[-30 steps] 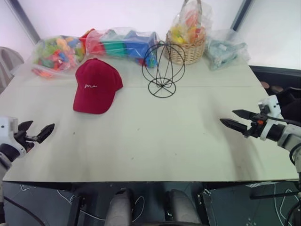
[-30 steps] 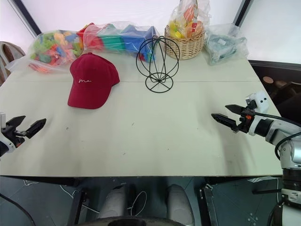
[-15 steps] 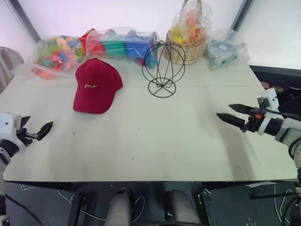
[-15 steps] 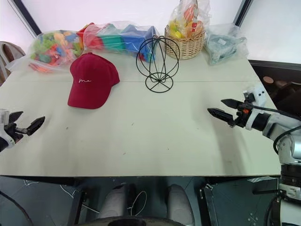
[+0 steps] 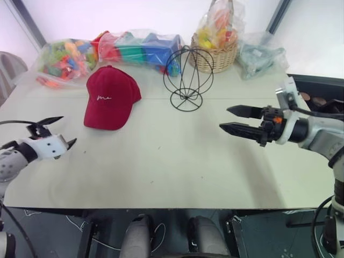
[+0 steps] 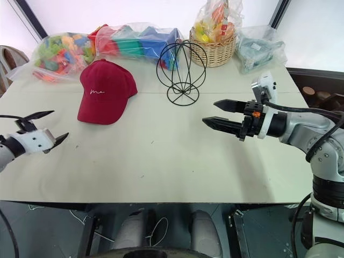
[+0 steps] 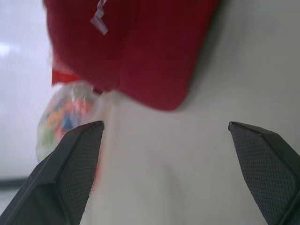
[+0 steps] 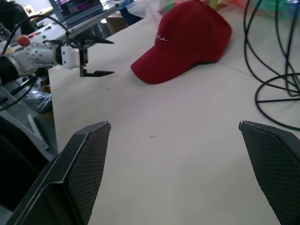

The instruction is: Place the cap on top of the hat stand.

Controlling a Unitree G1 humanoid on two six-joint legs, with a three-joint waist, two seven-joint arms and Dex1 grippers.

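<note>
The dark red cap (image 5: 110, 98) lies flat on the pale table, brim toward me, left of centre. The black wire hat stand (image 5: 188, 78) stands bare to its right, near the back. My left gripper (image 5: 64, 130) hovers open at the table's left edge, short of the cap's brim (image 7: 136, 47), its fingers one above the other. Right of the middle, my right gripper (image 5: 224, 119) hangs open over the table, pointing left toward the cap (image 8: 187, 40), with the stand's wires (image 8: 276, 56) beside it. Neither gripper holds anything.
Along the table's back edge lie a bag of colourful toys (image 5: 64, 59), a bag of large blocks (image 5: 140, 47), a wicker basket (image 5: 215, 51) with wrapped toys and a bag of grey-green items (image 5: 258, 54). The table's front edge (image 5: 161, 207) runs near me.
My right gripper has swung left and up, from the table's right edge to just right of the middle. My left gripper has rolled about its axis and edged in toward the cap.
</note>
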